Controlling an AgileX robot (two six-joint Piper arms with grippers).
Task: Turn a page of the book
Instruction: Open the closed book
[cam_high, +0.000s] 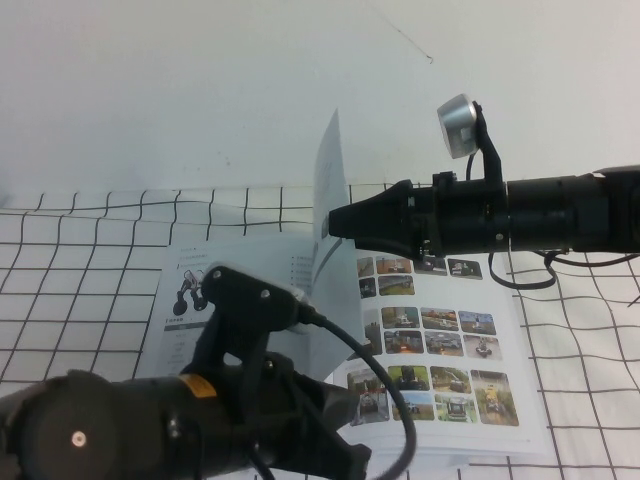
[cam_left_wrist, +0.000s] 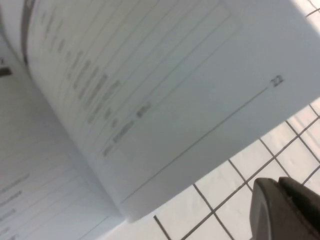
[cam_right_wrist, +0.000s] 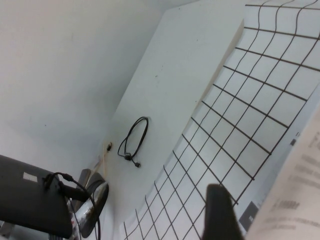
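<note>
The book (cam_high: 440, 330) lies open on the grid cloth, and its right side shows a grid of colour photos. The page (cam_high: 330, 170) stands nearly upright above the spine. My right gripper (cam_high: 335, 222) is shut on the page's edge; in the right wrist view one dark finger (cam_right_wrist: 220, 215) shows beside the page (cam_right_wrist: 295, 190), which hides the other finger. My left gripper (cam_high: 352, 458) hovers at the book's front edge. It is shut and empty, with its fingers (cam_left_wrist: 285, 210) over the cloth. A curved leaf (cam_left_wrist: 165, 90) with a grey table fills the left wrist view.
The left-hand page (cam_high: 190, 290) shows a black wheeled robot. The grid cloth (cam_high: 90, 260) covers the table around the book. My left arm (cam_high: 150, 420) fills the front left. A black cable (cam_right_wrist: 132, 140) lies on the white surface beyond the cloth.
</note>
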